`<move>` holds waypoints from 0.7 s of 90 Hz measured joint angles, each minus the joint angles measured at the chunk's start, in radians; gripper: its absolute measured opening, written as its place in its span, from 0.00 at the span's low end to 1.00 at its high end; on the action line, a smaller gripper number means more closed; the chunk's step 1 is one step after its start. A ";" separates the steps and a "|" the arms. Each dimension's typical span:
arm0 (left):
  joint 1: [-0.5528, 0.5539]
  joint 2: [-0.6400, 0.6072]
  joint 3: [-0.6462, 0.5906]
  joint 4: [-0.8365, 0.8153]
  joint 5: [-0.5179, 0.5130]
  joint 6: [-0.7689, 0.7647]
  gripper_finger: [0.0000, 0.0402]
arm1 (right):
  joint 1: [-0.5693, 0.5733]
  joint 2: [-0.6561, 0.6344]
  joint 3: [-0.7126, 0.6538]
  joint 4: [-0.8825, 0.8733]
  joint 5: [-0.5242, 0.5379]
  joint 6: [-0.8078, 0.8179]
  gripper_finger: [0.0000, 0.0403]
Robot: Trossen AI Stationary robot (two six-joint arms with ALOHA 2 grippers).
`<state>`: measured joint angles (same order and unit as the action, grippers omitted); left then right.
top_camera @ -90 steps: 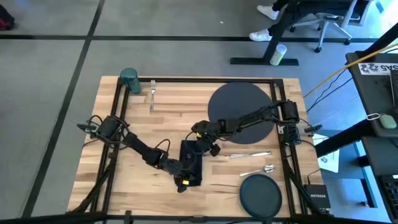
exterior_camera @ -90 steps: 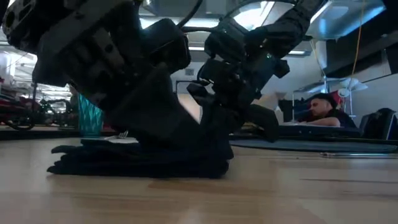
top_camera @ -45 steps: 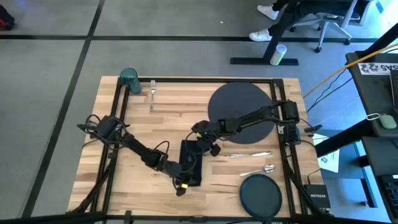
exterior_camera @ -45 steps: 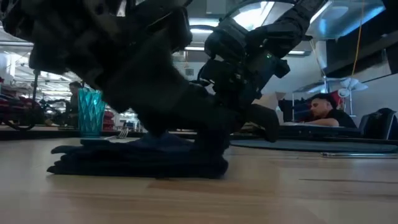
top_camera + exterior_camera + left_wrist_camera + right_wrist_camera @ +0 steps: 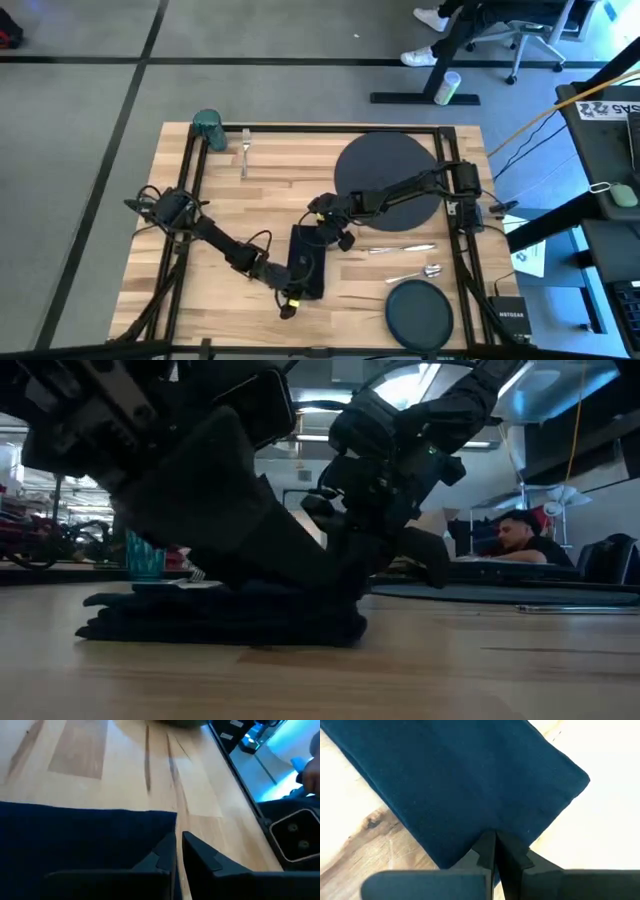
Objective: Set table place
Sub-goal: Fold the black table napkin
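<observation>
The navy napkin lies folded flat on the table, near its middle. My left gripper is shut at the napkin's near end, and in the left wrist view its tips stand beside a napkin corner. My right gripper is shut on top of the napkin's far end. The dark charger sits at the far right and the smaller plate at the near right. Knife and spoon lie between them. Fork and teal cup are at the far left. My left gripper has one shut finger over the napkin's edge near that corner, slanting down from the table's left. The other finger is over bare wood. Whether it presses on the cloth I cannot tell. My right gripper presses its shut fingertips down on the napkin's top layer at the far end, close to an edge, slanting down from the table's right. The napkin lies flat under them.
Black rails run along the table's left and right sides. Bare wood lies left of the napkin. In the low view a person sits beyond the table.
My left gripper has barely moved at the napkin's near end. The napkin has stayed flat and in place under my right gripper.
</observation>
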<state>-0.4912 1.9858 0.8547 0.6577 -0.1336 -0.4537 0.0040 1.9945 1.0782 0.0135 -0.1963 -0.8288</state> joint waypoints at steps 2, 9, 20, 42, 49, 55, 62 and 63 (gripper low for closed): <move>0.003 -0.008 0.000 0.001 0.000 0.004 0.04 | 0.000 0.000 0.000 0.000 0.000 0.000 0.00; 0.009 -0.058 0.000 -0.028 0.000 0.020 0.04 | 0.002 -0.004 0.000 -0.006 0.000 0.000 0.00; 0.024 -0.168 0.004 -0.195 0.000 0.068 0.04 | 0.002 -0.014 0.001 -0.019 0.001 0.000 0.00; 0.065 -0.346 0.006 -0.573 -0.010 0.072 0.04 | 0.003 -0.059 0.003 -0.035 0.001 0.009 0.00; 0.072 -0.343 0.006 -0.589 0.000 0.054 0.04 | 0.003 -0.085 0.003 -0.041 0.001 0.010 0.00; 0.075 -0.320 0.006 -0.556 0.003 0.037 0.04 | 0.003 -0.106 0.004 -0.047 0.001 0.010 0.00; 0.075 -0.286 0.006 -0.531 0.006 0.037 0.04 | 0.003 -0.129 0.003 -0.070 0.001 0.011 0.00; 0.075 -0.280 0.006 -0.529 0.006 0.037 0.04 | 0.003 -0.132 0.004 -0.071 0.001 0.011 0.00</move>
<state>-0.4157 1.7054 0.8604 0.1291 -0.1273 -0.4167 0.0071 1.8629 1.0819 -0.0571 -0.1955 -0.8175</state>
